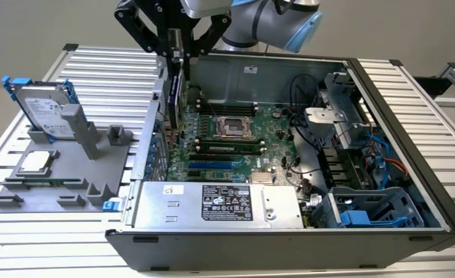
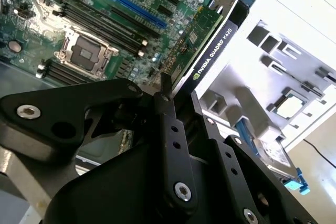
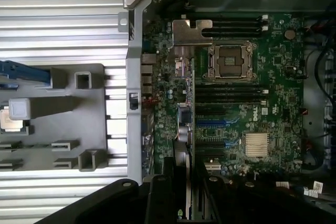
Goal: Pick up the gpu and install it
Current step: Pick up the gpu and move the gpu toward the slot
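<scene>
Two fingers (image 2: pixel 170 129) tight on the upright gpu (image 2: pixel 210 56), case wall (image 1: pixel 153 116) and memory slots (image 1: pixel 227 107) close alongside

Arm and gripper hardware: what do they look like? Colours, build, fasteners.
The arm has silver-grey tubular joints with light-blue end caps. The gripper is a matte black linkage type: flat bars with rounded ends, joined by silver pivot screws, with small holes along the finger bars.

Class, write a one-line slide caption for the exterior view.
The gripper holds the gpu edge-on above the motherboard inside the open computer case.
</scene>
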Motion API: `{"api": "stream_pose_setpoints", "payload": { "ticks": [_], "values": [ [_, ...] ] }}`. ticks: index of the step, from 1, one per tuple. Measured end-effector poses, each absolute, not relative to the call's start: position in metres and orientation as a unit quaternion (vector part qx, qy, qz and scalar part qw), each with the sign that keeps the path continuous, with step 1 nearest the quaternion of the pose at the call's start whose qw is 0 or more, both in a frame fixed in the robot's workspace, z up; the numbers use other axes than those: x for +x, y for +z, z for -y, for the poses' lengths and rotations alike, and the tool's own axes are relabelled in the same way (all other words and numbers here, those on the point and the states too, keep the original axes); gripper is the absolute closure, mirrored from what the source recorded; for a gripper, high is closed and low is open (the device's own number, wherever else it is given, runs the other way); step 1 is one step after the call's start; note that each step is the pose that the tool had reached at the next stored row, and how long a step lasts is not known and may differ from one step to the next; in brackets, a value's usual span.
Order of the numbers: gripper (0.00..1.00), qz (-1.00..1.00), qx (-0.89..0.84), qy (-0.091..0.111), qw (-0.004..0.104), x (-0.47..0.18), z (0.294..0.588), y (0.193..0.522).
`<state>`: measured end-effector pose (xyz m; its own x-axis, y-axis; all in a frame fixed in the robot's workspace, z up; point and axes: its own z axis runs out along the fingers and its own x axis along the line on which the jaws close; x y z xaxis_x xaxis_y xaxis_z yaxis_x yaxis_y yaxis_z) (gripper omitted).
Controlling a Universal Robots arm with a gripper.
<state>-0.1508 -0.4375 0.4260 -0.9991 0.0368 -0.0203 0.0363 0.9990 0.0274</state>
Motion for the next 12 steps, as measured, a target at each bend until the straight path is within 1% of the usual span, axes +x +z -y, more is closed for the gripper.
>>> {"api": "stream_pose_setpoints", "payload": {
  "ticks": [12],
  "values": [
    [1.0,-1.0,0.018,0.013,0.01,-0.129,0.437,0.426]
  ]
}}
